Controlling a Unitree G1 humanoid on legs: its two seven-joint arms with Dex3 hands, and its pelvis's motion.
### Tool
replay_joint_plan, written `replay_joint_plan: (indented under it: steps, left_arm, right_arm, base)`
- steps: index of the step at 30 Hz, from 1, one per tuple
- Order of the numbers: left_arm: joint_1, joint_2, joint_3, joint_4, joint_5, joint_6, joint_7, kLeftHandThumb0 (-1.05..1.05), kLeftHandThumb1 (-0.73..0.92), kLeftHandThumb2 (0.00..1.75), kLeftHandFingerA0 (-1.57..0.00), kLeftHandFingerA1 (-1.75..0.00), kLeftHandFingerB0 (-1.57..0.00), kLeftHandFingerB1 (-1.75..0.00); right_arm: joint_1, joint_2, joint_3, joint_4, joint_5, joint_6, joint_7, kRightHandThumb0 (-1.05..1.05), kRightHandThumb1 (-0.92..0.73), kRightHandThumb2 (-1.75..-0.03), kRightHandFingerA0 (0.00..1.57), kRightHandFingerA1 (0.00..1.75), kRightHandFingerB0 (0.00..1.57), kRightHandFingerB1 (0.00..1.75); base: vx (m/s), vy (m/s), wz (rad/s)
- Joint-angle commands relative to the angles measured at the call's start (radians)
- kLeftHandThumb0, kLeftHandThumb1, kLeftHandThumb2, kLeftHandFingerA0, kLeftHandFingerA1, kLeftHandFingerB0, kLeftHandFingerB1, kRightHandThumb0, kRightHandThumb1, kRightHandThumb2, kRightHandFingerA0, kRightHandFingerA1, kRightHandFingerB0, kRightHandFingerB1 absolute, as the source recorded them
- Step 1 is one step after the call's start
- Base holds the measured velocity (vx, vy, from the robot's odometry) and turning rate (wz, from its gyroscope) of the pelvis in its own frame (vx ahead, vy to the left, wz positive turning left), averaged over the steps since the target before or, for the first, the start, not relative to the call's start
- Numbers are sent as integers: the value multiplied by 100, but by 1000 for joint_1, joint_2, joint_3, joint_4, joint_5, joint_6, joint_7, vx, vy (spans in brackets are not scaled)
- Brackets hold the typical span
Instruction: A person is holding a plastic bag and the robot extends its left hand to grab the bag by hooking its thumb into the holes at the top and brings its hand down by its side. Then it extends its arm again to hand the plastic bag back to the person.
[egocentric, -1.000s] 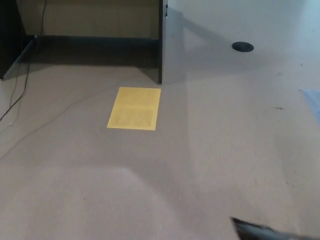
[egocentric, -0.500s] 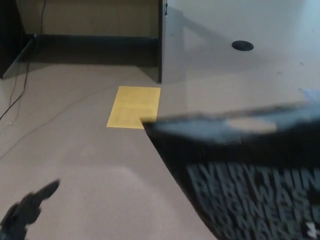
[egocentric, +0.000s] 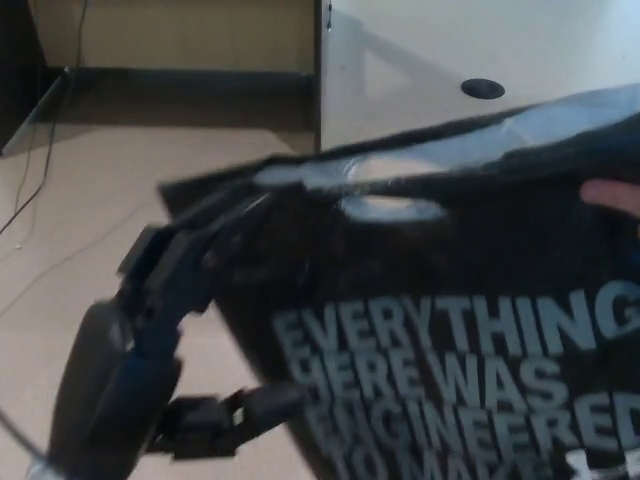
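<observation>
Reaching left hand (egocentric: 165, 330), fingers (egocentric: 190, 250) touching plastic bag (egocentric: 450, 330) edge

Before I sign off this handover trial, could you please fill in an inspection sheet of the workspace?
Surface: tan floor, bare where visible.
Job's things: black plastic bag with pale lettering, held up at its right edge by a person's fingertip.
Clutter: nothing seen.
Hands: left hand raised at the bag's left edge, grip unclear; right hand not in view.
Cables: thin cable on the floor, left.
Surroundings: white panel with a dark round grommet.
</observation>
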Motion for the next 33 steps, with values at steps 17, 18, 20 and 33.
replay_joint_plan:
  steps: [17, 18, 20, 33]
  left_arm:
    - [-368, -114, -81, 37, 425, 320, -41, -67, 44, 78, -9, -23, -9, -29]
    - [-371, -114, -85, 41, 432, 328, -43, -67, 44, 78, -9, -23, -9, -29]
    - [-381, -106, -95, 62, 475, 348, -39, -67, 44, 79, -8, -24, -8, -28]
    - [-353, -65, -143, 185, 543, 396, -29, -34, 17, 81, 0, -49, 0, -48]
  right_arm:
    - [34, -43, 5, -16, -15, -44, -16, -34, -68, -60, 70, 47, 63, 42]
    - [34, -45, 7, -17, -19, -45, -19, -34, -68, -60, 70, 47, 63, 42]
    - [30, -44, 9, -25, -19, -42, -15, -34, -68, -59, 70, 47, 62, 41]
    - [6, -41, 7, -10, -17, -36, -10, -36, -68, -61, 73, 49, 63, 42]
  base:
    - [0, 0, 0]
    - [0, 0, 0]
    - [0, 0, 0]
    - [0, 0, 0]
